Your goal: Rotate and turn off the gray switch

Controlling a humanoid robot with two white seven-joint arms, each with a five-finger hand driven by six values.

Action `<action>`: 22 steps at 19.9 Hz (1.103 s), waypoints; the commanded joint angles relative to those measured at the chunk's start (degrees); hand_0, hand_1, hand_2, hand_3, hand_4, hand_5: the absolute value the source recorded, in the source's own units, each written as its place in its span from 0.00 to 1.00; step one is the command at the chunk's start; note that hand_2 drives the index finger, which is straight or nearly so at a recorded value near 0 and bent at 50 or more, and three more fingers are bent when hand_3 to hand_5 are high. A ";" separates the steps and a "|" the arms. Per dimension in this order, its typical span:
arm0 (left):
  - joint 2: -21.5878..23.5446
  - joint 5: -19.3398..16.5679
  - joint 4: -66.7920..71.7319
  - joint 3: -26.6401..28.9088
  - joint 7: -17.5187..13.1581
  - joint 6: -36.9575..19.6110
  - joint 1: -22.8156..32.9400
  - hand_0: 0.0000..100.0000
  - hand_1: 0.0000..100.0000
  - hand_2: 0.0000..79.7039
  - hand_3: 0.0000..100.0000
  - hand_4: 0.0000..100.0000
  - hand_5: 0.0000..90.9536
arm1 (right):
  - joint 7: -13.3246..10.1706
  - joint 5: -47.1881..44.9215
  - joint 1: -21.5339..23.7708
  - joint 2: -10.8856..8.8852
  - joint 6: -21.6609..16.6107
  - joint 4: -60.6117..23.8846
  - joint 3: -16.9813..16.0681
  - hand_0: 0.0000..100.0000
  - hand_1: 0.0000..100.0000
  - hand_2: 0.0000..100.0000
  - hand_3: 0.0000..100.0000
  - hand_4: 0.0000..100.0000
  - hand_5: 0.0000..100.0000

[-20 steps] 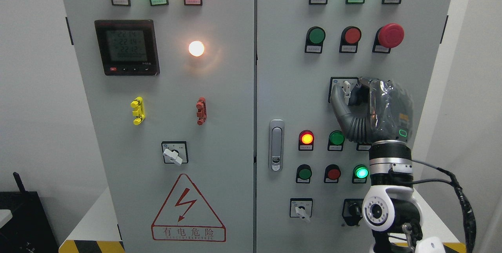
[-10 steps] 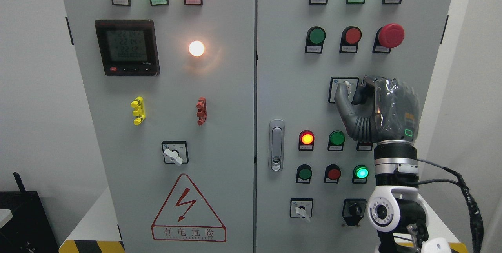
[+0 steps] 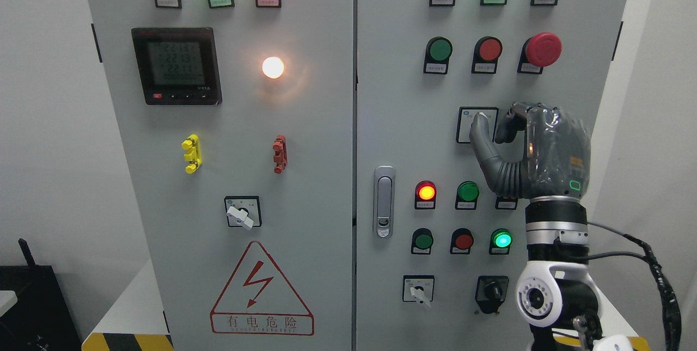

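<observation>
1. Control cabinet (image 3: pixel 326 188): gray, two doors, fills most of the view; center seam runs top to bottom.
2. Right hand (image 3: pixel 536 152): dark gray w/ glossy back, arm comes up from lower right in front of the rt door. Thumb (image 3: pixel 482 136) lies over the gray switch; the other fingers curl just to its right. Can't tell whether they clamp the knob or only touch it.
3. Warning triangle (image 3: pixel 261 291): red outline w/ lightning bolt, bottom of left door.
4. Meter display (image 3: pixel 176 65): black frame, lit digits, upper left door.
5. Door handle (image 3: pixel 384 201): silver, left edge of rt door.
6. Emergency stop (image 3: pixel 543 49): red mushroom btn, upper rt door.
7. Gray switch (image 3: pixel 472 118): rt door, mid-height, below the green/red btn row. Most of its square plate shows; knob hidden by the thumb, position unreadable.
8. Rotary switch (image 3: pixel 242 212): white lever, pointing down-right, left door above the triangle.
9. White lamp (image 3: pixel 273 67): lit, right of the meter.
</observation>
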 commanded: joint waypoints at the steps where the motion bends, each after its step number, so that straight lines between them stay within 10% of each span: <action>1: 0.00 -0.44 1.32 1.84 -0.06 -0.07 -0.03 0.12 0.39 0.00 0.00 0.00 0.00 | -0.48 -0.07 2.91 0.47 -1.83 -5.97 -0.66 0.46 0.35 0.79 0.84 0.71 0.78; 9: 0.00 -0.44 1.32 1.85 0.03 0.02 -0.03 0.12 0.39 0.00 0.00 0.00 0.00 | -2.41 -0.16 8.26 -1.02 -9.48 -13.44 -2.16 0.40 0.36 0.60 0.81 0.67 0.66; 16: 0.00 -0.44 1.32 1.85 -0.06 0.02 -0.03 0.12 0.39 0.00 0.00 0.00 0.00 | -1.97 -0.51 12.75 -1.46 -13.61 -17.66 -3.82 0.42 0.27 0.39 0.43 0.27 0.21; 22: 0.00 -0.44 1.32 1.85 -0.06 0.02 -0.03 0.12 0.39 0.00 0.00 0.00 0.00 | -1.54 -0.59 14.25 -2.43 -15.64 -17.75 -4.09 0.40 0.22 0.26 0.31 0.19 0.13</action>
